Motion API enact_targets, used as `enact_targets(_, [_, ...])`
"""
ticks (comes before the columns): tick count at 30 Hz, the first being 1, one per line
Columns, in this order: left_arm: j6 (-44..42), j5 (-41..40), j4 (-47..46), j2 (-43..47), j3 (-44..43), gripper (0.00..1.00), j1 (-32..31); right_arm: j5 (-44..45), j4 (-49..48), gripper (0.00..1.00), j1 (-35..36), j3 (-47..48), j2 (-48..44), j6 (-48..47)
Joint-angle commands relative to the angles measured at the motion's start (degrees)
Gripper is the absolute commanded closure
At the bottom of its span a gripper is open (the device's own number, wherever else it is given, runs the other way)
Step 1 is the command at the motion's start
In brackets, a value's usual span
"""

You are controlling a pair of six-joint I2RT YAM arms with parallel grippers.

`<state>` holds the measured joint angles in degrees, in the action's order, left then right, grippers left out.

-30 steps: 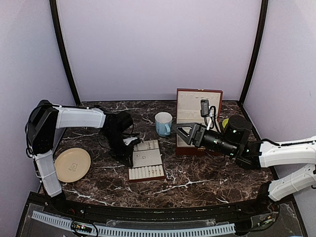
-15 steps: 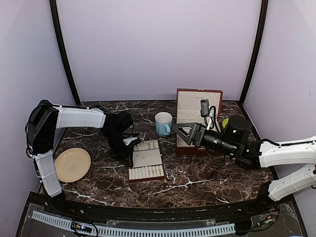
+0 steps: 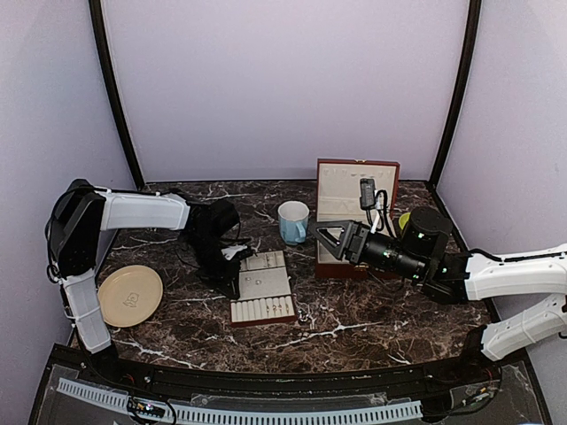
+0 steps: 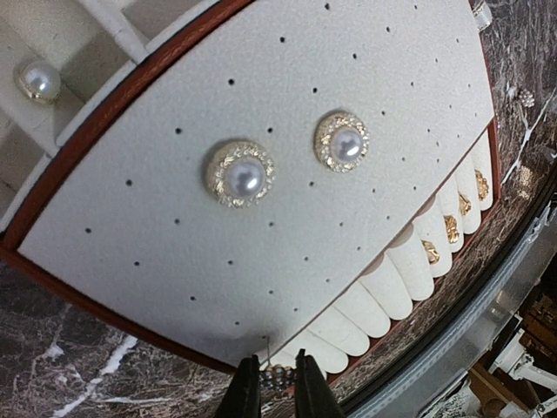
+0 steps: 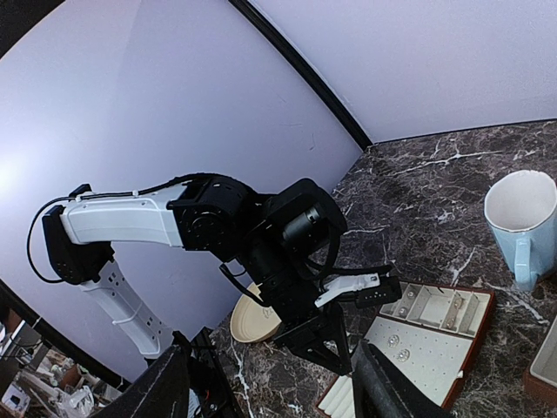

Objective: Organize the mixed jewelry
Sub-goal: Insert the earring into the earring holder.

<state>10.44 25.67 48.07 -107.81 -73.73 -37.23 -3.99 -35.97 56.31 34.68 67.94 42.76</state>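
My left gripper (image 4: pixel 271 383) is shut on a small silvery beaded stud (image 4: pixel 278 375) whose pin points up at the near edge of the cream perforated panel of the tray (image 4: pixel 348 235). Two gold-rimmed pearl studs (image 4: pixel 240 174) sit in that panel. A loose pearl (image 4: pixel 37 81) lies in a compartment, and gold rings (image 4: pixel 452 228) sit in the ring rolls. From above, the left gripper (image 3: pixel 233 282) is low at the tray's (image 3: pixel 266 310) left edge. My right gripper (image 3: pixel 315 232) is open and empty in the air, between the mug and the box. Bangles and chain are not visible.
A pale blue mug (image 3: pixel 293 221) stands behind the tray. The red-brown box (image 3: pixel 354 190) stands open at back right, partly behind my right arm. A cream plate (image 3: pixel 130 295) lies at the left. A green object (image 3: pixel 405 219) sits beside the box.
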Motion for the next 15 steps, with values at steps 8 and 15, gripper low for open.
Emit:
enact_targets(8, [-1.21, -2.40, 0.54, -0.03, 0.01, 0.88, 0.36, 0.40, -2.27, 0.36, -0.24, -0.22, 0.48, 0.64])
enact_targets(15, [-1.37, -2.10, 0.25, -0.38, -0.03, 0.88, 0.37, 0.47, -2.27, 0.36, -0.24, -0.39, 0.44, 0.74])
